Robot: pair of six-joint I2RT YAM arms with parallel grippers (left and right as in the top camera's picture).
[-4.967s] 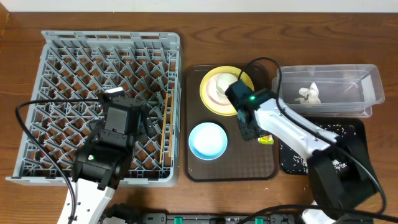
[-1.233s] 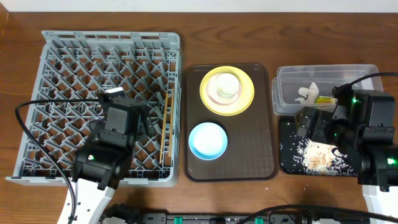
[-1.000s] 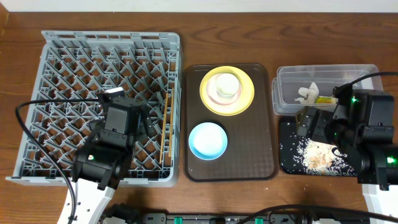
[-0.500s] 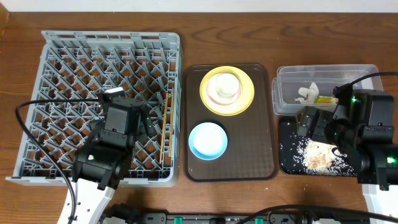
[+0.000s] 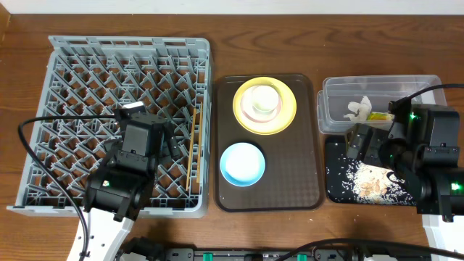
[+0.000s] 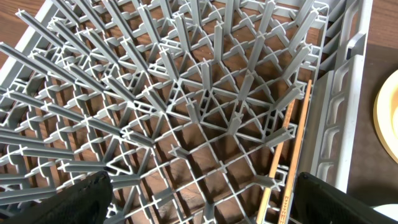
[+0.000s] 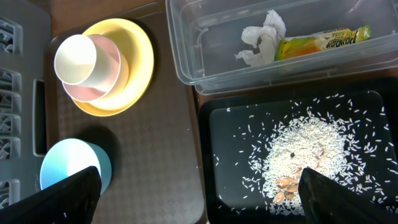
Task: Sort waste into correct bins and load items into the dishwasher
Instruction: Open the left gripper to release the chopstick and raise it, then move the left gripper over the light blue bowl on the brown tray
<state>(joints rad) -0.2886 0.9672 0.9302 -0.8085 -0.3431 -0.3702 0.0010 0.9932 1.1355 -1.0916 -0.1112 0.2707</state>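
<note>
The grey dish rack (image 5: 72, 58) fills the left side, and the wooden chopsticks (image 5: 192, 148) lie along its right edge (image 6: 292, 149). My left gripper (image 6: 199, 205) hangs open and empty over the rack. The yellow plate (image 7: 140, 68) carries the cream cup (image 7: 84, 62), and the blue bowl (image 7: 68, 165) stands nearby on the brown tray (image 5: 290, 181). In the clear tub (image 7: 186, 68) lie the white tissue (image 7: 261, 43) and the snack wrapper (image 7: 323, 42). Rice crumbs (image 7: 305, 149) are spread in the black tray (image 7: 230, 155). My right gripper (image 7: 199, 202) hovers open and empty above that tray's left edge.
A few brown flakes (image 7: 286, 186) sit among the rice. The brown tray lies between the rack and the two bins. A black cable (image 5: 43, 123) loops over the rack's left half. Bare wooden table (image 5: 232, 36) shows along the back.
Five seconds ago the wrapper lay on the brown tray under my right gripper; now it is in the clear tub and the right arm is over the black tray. Nothing moved in the last second.
</note>
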